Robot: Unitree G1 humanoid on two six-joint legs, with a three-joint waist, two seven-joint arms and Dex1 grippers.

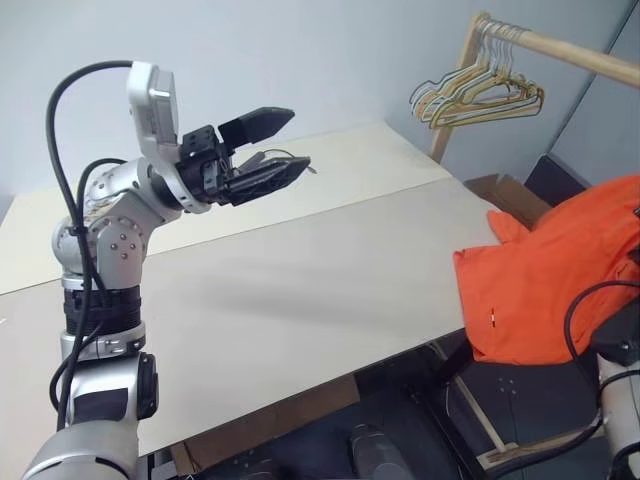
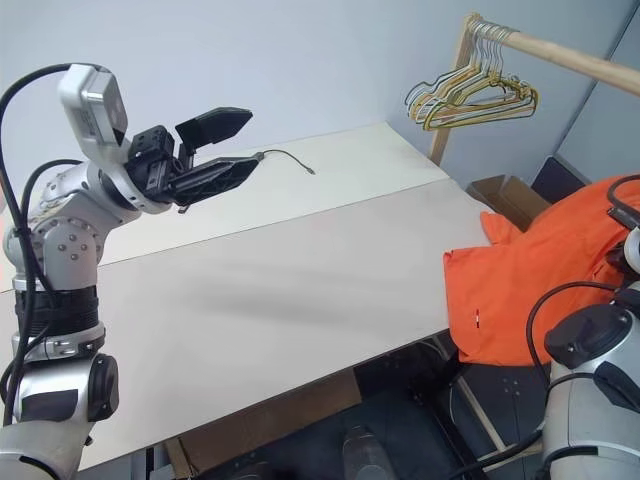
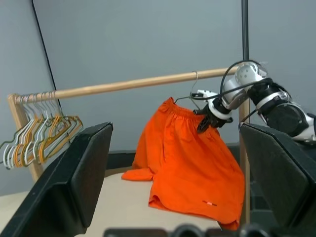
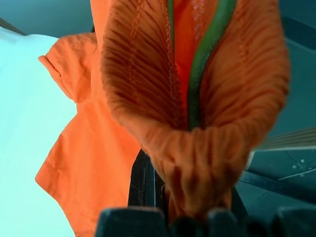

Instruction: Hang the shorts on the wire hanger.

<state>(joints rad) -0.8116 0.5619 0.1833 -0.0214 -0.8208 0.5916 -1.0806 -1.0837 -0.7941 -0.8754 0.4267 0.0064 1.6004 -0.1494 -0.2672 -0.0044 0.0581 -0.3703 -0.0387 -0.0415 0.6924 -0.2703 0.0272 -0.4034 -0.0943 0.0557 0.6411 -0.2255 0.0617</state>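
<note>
Grey wall behind a pale counter. Off its right edge the shorts hang limp — light, soft, prone to slipping — from the right tool, clenched on the gathered waistband with the hanger wire. Grip there. Left tool is released, raised over the counter.

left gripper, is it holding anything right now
No, the left gripper is raised above the table with its two black fingers spread apart and nothing between them.
</note>
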